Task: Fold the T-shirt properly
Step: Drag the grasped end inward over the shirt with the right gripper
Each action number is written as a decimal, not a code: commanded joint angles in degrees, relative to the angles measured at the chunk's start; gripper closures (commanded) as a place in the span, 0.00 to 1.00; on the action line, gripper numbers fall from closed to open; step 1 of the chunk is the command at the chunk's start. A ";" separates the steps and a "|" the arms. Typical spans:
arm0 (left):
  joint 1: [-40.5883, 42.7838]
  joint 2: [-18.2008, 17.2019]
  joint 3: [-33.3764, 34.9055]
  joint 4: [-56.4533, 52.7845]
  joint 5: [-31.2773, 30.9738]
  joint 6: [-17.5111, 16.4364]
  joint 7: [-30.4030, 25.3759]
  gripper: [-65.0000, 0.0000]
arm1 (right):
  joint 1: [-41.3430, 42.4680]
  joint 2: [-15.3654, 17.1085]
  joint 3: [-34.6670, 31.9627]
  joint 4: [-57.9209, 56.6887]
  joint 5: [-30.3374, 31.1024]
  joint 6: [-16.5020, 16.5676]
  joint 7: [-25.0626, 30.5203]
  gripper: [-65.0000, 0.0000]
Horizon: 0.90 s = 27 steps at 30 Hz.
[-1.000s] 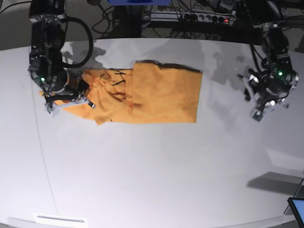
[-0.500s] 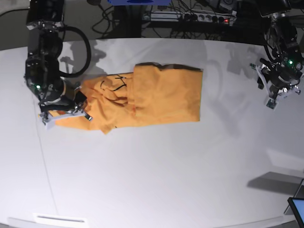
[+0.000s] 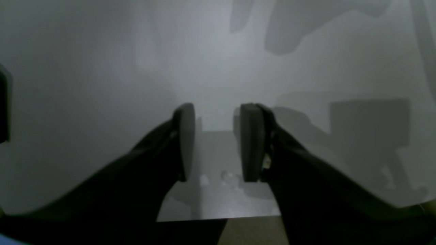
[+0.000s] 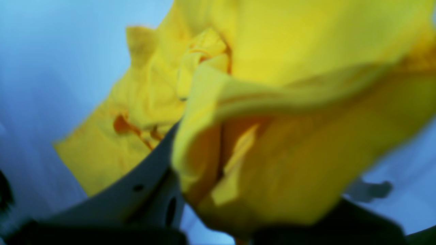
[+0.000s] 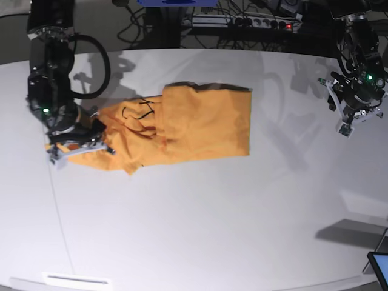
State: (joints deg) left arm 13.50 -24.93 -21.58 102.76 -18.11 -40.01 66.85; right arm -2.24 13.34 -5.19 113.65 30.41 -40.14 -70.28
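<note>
- Right tool (image 5: pixel 79 140): sits at the T-shirt's (image 5: pixel 182 124) crumpled end, on the base view's left. Fingers closed on the fabric.
- Right wrist view: yellow cloth (image 4: pixel 272 136) bunched right against the lens and draped over the tool body. Blurred, so the fingertips themselves aren't visible, but the cloth hangs from the grip.
- T-shirt: lies on the white table (image 5: pixel 200 224), upper middle of the base view, long axis running left-right. The half away from the right tool is flat and roughly rectangular, with an upper layer folded over it. The gripped end is wrinkled and gathered, with a thin dark squiggle (image 5: pixel 142 109) showing there.
- Left tool (image 3: pixel 218 143): fingers part-way open with a narrow gap between the pads (image 3: pixel 185 139). Nothing between them, only bare grey table surface behind.
- In the base view the left tool (image 5: pixel 357 115) is up at the far right edge of the table, well apart from the shirt, touching no cloth.
- Table surface around the shirt is plain white. Cables and a power strip (image 5: pixel 242 21) sit behind the far edge, and a screen corner (image 5: pixel 379 267) shows at the bottom right.
</note>
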 commanded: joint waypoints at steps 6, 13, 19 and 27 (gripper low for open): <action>-0.62 -1.05 -0.26 0.84 -0.05 0.01 -0.52 0.65 | 2.28 2.08 -9.01 1.21 1.01 0.14 0.26 1.00; -0.71 -0.87 -0.26 0.76 -0.05 0.01 -0.52 0.65 | 4.31 1.65 -16.48 1.21 1.19 0.14 0.17 1.00; -0.71 -0.79 -0.26 0.76 -0.05 0.01 -0.61 0.65 | 4.83 0.24 -15.51 1.04 1.28 0.14 -0.18 1.00; -0.62 -0.70 -0.26 0.76 -0.05 0.01 -0.61 0.65 | 6.50 -2.75 -16.22 0.95 1.37 0.14 -1.85 1.00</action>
State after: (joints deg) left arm 13.21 -24.49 -21.43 102.76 -18.22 -40.10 66.85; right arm 3.29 10.22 -21.69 113.73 31.59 -40.14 -72.82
